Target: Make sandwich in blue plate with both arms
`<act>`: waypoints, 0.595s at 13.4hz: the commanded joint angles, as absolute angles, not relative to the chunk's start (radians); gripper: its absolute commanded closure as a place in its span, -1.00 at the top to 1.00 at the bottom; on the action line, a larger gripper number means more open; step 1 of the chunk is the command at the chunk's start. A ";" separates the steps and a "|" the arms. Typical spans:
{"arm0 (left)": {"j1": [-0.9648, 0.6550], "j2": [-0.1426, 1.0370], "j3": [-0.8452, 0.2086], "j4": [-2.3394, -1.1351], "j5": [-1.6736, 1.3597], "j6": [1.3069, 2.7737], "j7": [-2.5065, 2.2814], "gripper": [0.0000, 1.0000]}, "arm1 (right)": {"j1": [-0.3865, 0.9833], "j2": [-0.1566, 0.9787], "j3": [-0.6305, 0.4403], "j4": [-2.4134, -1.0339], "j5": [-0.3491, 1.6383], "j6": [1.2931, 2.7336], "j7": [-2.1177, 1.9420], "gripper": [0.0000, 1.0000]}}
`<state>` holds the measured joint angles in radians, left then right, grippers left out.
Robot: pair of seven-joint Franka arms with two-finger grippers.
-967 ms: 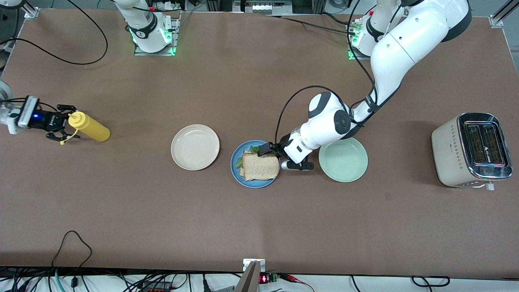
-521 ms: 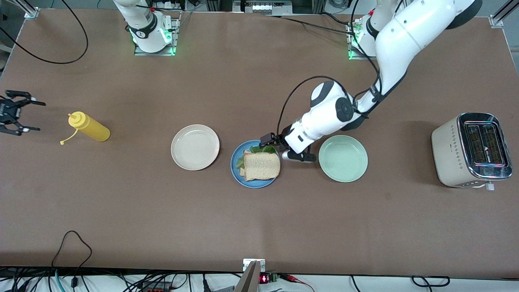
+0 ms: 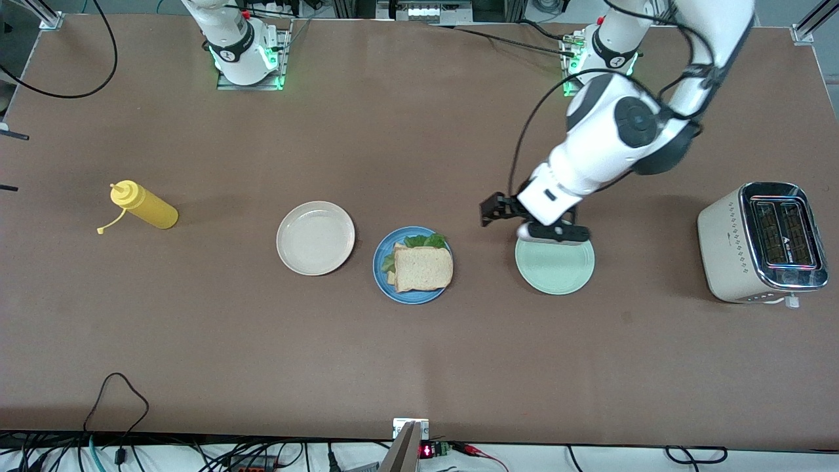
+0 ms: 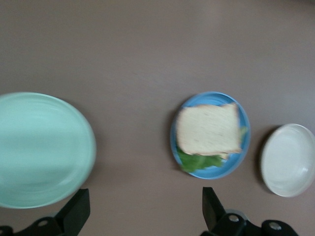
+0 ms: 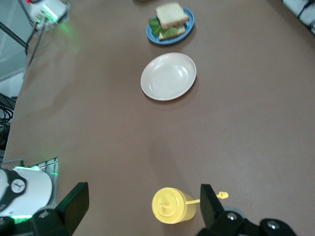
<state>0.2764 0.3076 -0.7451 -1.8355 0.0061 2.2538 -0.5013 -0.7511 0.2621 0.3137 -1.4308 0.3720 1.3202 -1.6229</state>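
Note:
The sandwich (image 3: 423, 267), toast on top with green lettuce showing at its edge, lies on the blue plate (image 3: 379, 265) near the table's middle. My left gripper (image 3: 490, 211) is open and empty, up in the air over the bare table between the blue plate and the pale green plate. Its wrist view shows the sandwich (image 4: 209, 129) on the blue plate (image 4: 231, 167) past the open left gripper (image 4: 143, 201). My right gripper (image 5: 142, 196) is mostly out of the front view. It is open and empty, high over the yellow bottle (image 5: 172, 205), with the sandwich (image 5: 171, 14) far off.
A cream plate (image 3: 315, 237) sits beside the blue plate toward the right arm's end. A pale green plate (image 3: 554, 262) sits toward the left arm's end, partly under the left wrist. A toaster (image 3: 763, 241) stands at that end. The yellow bottle (image 3: 143, 205) lies at the right arm's end.
My left gripper has lifted off the sandwich and drawn back toward the pale green plate. My right gripper has drawn away from the yellow bottle and nearly left the front view.

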 commanded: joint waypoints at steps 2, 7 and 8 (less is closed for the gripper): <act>0.345 0.305 -0.744 -1.700 0.159 2.032 -0.499 1.00 | -0.482 0.082 0.299 -1.462 0.159 1.406 -1.167 1.00; 0.203 0.226 -0.437 -1.652 0.140 1.928 -0.218 1.00 | -0.135 0.031 0.218 -1.509 0.029 1.417 -0.467 1.00; 0.130 0.201 -0.323 -1.651 0.112 1.925 -0.198 1.00 | -0.080 0.031 0.166 -1.517 0.029 1.417 -0.371 1.00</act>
<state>0.2482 0.2530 -0.4923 -1.6587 0.1477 1.9610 -0.2771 -0.1586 0.0461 0.2582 -1.4774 0.0435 1.4025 -0.5286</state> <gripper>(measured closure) 0.000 0.000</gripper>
